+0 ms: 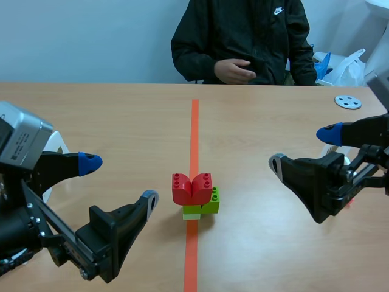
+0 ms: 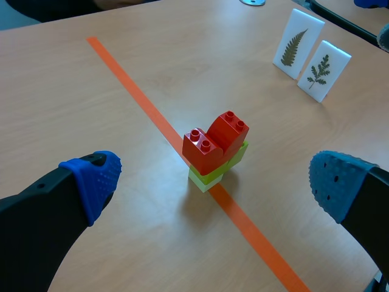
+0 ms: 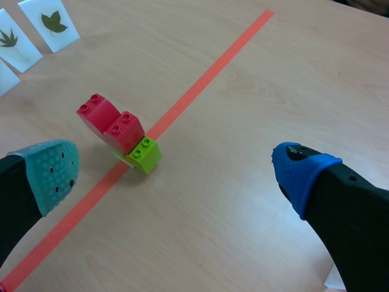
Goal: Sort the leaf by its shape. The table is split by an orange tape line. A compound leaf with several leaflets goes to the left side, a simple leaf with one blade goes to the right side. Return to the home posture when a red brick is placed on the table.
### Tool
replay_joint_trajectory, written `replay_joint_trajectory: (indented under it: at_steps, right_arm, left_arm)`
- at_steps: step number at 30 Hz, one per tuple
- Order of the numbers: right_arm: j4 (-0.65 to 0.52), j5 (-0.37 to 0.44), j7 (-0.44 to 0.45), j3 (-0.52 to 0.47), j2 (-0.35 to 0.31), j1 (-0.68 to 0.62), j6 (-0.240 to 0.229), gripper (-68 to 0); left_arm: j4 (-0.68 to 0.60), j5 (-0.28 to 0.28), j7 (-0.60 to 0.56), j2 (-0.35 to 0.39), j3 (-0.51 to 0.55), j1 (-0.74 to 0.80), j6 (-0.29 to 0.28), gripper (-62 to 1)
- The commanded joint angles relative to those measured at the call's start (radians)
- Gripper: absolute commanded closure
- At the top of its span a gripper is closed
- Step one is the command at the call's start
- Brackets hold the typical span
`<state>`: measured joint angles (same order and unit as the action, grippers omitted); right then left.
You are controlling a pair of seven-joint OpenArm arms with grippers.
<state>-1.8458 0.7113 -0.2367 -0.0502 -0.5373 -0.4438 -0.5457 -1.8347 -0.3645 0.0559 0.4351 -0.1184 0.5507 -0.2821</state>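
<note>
Brick stack (image 1: pixel 196 194) on tape line (image 1: pixel 194 131), ctr.

Thick black fingers (image 1: pixel 118 228) bear dotted blue or grey-green pads (image 3: pixel 51 170); the left arm (image 1: pixel 24 234) has a silver housing (image 1: pixel 21 140).

The light wooden table (image 1: pixel 109 115) is split from near to far by an orange tape line (image 1: pixel 194 128). A small stack of toy bricks sits on the line at its near part: lime-green bricks (image 1: pixel 211 202) on the table top, two red bricks (image 1: pixel 192 188) on them. On the right side stand two white cards, a fern-frond card (image 2: pixel 298 44) and a sprig card (image 2: pixel 324 70) just beside it. On the left side stand a lobed-leaf card (image 3: pixel 53 24) and a fingered-leaf card (image 3: pixel 15 42). A grey disc (image 1: pixel 347 101) lies far right.
</note>
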Motion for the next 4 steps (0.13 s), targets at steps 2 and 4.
replay_joint_trajectory:
  at_steps: [2, 4]
  right_arm:
    - [-0.001, 0.011, 0.018, -0.001, 0.0, 0.011, 0.0, -67.9]
    - [-0.001, 0.011, 0.018, -0.001, 0.0, 0.011, 0.001, -67.9]
  left_arm:
    - [-0.024, -0.006, -0.013, -0.005, -0.001, -0.005, 0.0, -62.3]
    - [-0.024, -0.006, -0.013, -0.005, -0.001, -0.005, 0.0, -62.3]
